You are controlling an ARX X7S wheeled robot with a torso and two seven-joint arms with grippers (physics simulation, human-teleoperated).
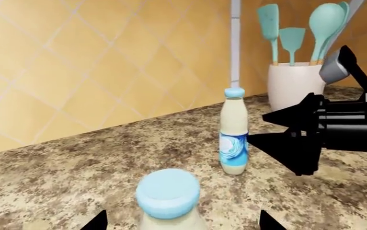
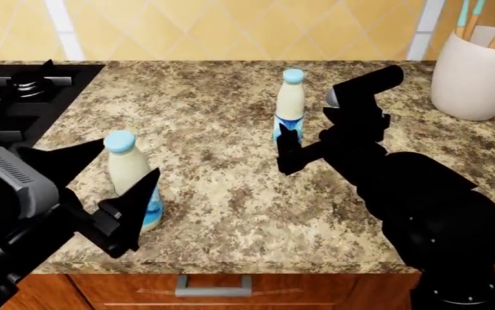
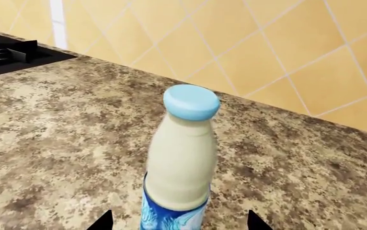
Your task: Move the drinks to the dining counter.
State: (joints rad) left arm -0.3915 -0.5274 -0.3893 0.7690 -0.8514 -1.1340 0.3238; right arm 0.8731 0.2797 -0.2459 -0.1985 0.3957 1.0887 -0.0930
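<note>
Two drinks stand upright on a brown speckled counter [image 2: 221,194]. The near left drink [image 2: 132,177] stands between the spread fingers of my left gripper [image 2: 129,159], which is open. In the left wrist view its blue cap [image 1: 168,191] sits between the two fingertips [image 1: 97,221] with a gap on each side. The far drink [image 2: 289,106] stands just beyond the fingertips of my right gripper [image 2: 308,139], also open. The right wrist view shows that drink [image 3: 182,158] centred beyond the fingertips [image 3: 254,221], untouched. From the left wrist view I also see the far drink [image 1: 234,132] and the right gripper [image 1: 256,128]. The dining counter is out of view.
A black stove [image 2: 15,90] takes the counter's left end. A white crock of teal utensils [image 2: 476,74] stands at the back right, close behind the right arm. Yellow tiled wall [image 2: 230,26] backs the counter. A drawer handle [image 2: 213,284] shows below the front edge.
</note>
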